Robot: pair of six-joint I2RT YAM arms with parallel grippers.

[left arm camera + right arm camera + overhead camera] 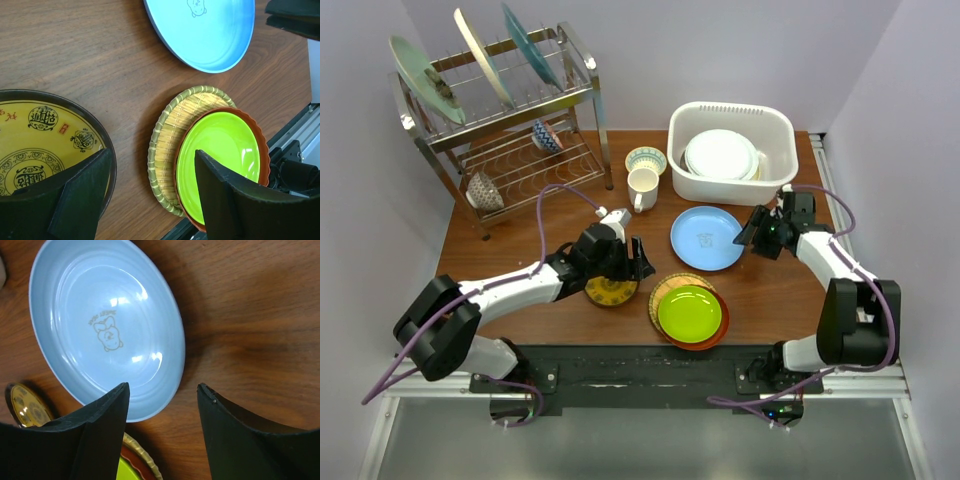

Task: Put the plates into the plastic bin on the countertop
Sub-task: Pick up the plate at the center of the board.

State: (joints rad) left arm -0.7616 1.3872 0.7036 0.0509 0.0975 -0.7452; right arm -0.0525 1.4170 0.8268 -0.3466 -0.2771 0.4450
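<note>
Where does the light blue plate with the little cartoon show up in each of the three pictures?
Top external: blue plate right of centre, in front of the white bin.
Left wrist: blue plate at the top edge, cut off.
Right wrist: blue plate fills the upper left.
Shared landmark: the yellow patterned plate, in all three.

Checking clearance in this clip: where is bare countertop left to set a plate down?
Bare wood: between lime green plate, blue plate and right arm; also on the left, between dish rack and left arm. Crowded between mug, blue plate and plastic bin.
</note>
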